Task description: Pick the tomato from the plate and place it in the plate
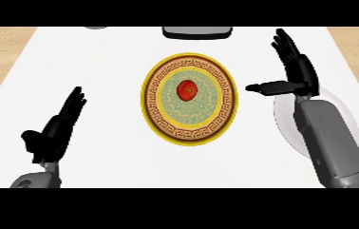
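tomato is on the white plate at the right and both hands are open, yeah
Not quite. The head view shows the tomato on the patterned plate in the middle, not on the white plate at the right. The rest holds: the left hand and the right hand are both open.

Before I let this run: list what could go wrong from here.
1. The round tomato sits centred on the patterned plate; the open right hand could nudge it away instead of grasping it.
2. The right forearm covers much of the white plate, so the placement may miss it.
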Motion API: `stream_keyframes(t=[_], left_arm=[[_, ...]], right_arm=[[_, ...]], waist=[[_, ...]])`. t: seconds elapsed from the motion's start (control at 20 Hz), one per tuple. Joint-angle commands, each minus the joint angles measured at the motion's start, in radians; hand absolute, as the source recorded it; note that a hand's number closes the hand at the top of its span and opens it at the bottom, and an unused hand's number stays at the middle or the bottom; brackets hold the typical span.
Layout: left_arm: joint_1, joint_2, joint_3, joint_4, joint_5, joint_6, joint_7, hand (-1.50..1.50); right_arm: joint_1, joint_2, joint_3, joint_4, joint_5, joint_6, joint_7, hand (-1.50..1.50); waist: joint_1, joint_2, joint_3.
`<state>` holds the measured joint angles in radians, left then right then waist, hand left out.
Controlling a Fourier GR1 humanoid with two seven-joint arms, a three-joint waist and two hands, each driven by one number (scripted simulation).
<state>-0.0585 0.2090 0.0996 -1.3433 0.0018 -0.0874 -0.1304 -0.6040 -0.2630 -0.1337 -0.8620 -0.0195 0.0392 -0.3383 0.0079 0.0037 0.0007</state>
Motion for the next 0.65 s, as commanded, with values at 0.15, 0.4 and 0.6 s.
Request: stream_keyframes(t=[0.15, 0.4, 0.6], left_arm=[[0.017, 0.003, 0.005, 0.033, -0.011, -0.018, -0.053, 0.0], [0.021, -0.036, -0.02, -0.022, -0.033, 0.014, -0.022, 0.0], [-0.007, -0.027, -0.007, 0.026, -0.032, -0.002, -0.033, 0.0]], right_arm=[[-0.004, -0.148, -0.056, 0.258, 0.006, 0.208, -0.274, -1.5], [-0.064, -0.163, -0.048, 0.429, 0.079, 0.195, -0.396, -1.5], [-0.093, -0.181, -0.065, 0.525, 0.103, 0.176, -0.489, -1.5]], waist=[[0.012, 0.004, 0.0], [0.012, 0.003, 0.001], [0.014, 0.004, 0.001]])
